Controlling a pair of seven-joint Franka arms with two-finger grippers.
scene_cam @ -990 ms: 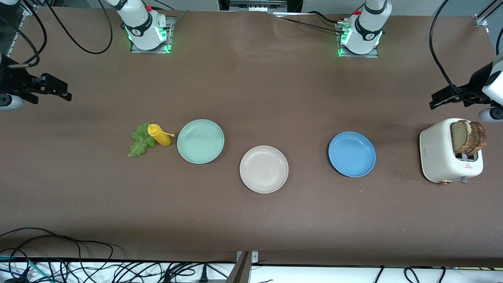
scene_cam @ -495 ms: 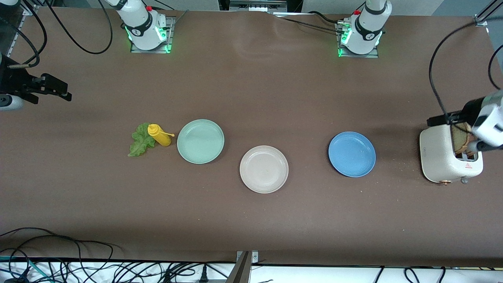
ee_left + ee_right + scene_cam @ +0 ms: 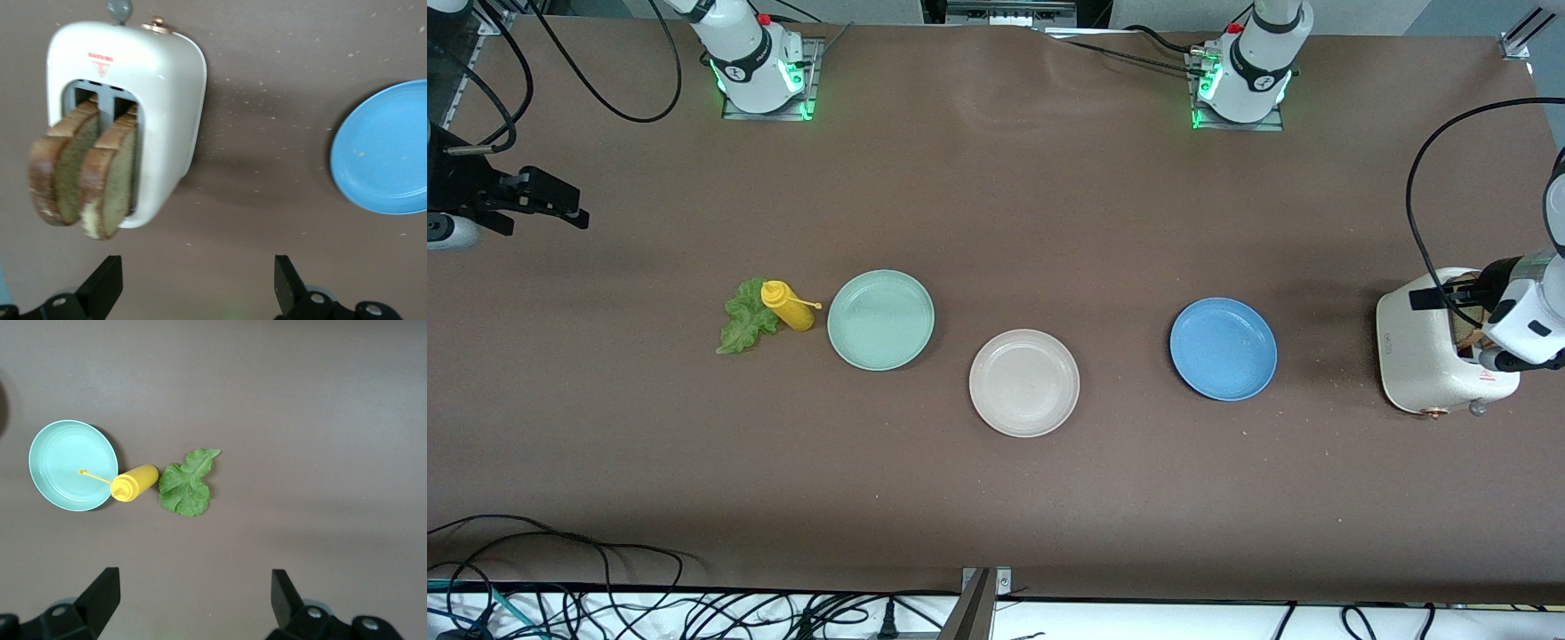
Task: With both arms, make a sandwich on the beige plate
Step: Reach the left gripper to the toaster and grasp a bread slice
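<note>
Over the toaster [image 3: 1436,356] at the left arm's end of the table, the left gripper [image 3: 193,293] has come down from where it hung a second ago, jaws spread wide and holding nothing. Its wrist view shows two bread slices [image 3: 80,173] standing on edge in the slots, hidden in the front view. Toward the right arm's end lie the light green plate [image 3: 1024,383], then the lettuce [image 3: 187,483], stem pointing away from the bottle [image 3: 133,483]; the right gripper [image 3: 193,613] waits open above it.

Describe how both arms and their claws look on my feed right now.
Both arms are white with dark grey joint bands, on green-lit bases with red buttons on top. The left claw and right claw have black fingers on black bodies with small screws. Black cables loop alongside each arm.
</note>
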